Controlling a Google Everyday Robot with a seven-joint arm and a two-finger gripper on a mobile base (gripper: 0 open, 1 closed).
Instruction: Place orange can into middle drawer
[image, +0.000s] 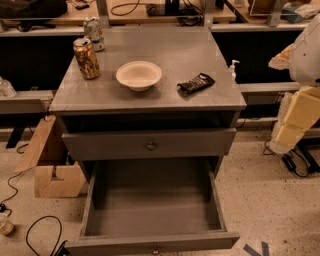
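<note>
our gripper (294, 120) hangs at the far right edge of the view, beside the cabinet and well apart from everything on it. it shows as pale yellow blocky segments under a white shell, and it is wide open.

nearest to it on the matte grey cabinet top (170, 47) lies a dark, crinkled snack wrapper (196, 83), flat and slightly skewed. then comes a shallow cream bowl (139, 75), round and smooth, near the middle.

the orange can (87, 58) stands upright at the far left edge, slim, with a mottled brown-gold print and a silver top. a pale green-and-white can (93, 33) stands just behind it, so we judge the reach must cross the whole top and close on the right cylinder.

below, the upper drawer (150, 144) sits shut, flat-fronted with a small round knob. the middle drawer (152, 215) is pulled fully out, a deep grey metal box with nothing visible inside. we take it as standing ready to receive the can, a step not yet begun.
</note>
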